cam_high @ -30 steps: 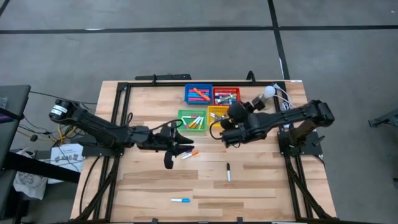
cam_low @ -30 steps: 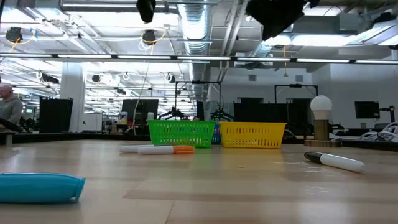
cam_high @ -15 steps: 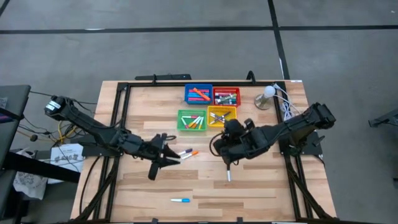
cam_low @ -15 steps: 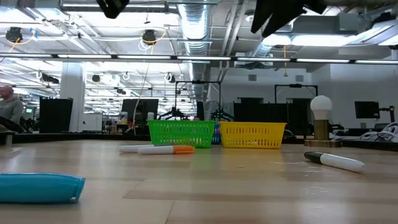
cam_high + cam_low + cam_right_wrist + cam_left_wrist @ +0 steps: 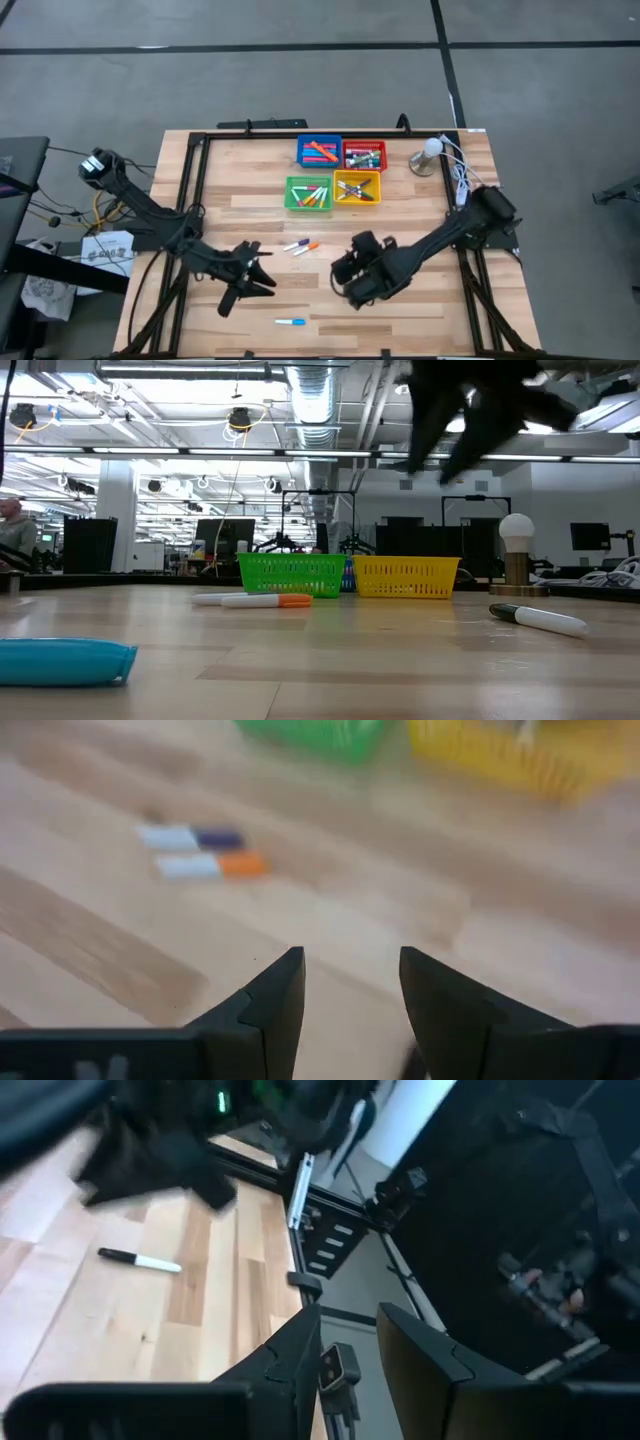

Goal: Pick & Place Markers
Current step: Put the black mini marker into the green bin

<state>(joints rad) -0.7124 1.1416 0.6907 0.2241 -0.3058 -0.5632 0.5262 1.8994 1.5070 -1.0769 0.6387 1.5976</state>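
Two markers, one purple-capped [image 5: 293,244] and one orange-capped [image 5: 308,247], lie side by side mid-table; they also show in the right wrist view [image 5: 190,838] [image 5: 212,866]. A blue marker [image 5: 290,322] lies near the front edge. A black-capped white marker [image 5: 536,618] lies flat on the wood; in the high view the right arm hides it. My right gripper [image 5: 350,990] hangs open above the table, right of the pair. My left gripper [image 5: 252,282] hovers left of the pair, narrowly open [image 5: 348,1345] and holding nothing.
Four trays holding markers stand at the back: blue [image 5: 303,160], red [image 5: 363,166], green [image 5: 290,203] and yellow [image 5: 377,195]. A white bulb on a stand [image 5: 428,155] and cables [image 5: 456,172] sit at the back right. Black frame rails [image 5: 196,170] edge the table.
My right gripper has swung from beside the yellow tray toward the near edge and come down, tipping downward over the spot where the black marker lies. My left gripper has drawn away from the purple and orange pair toward the near left. No marker has moved.
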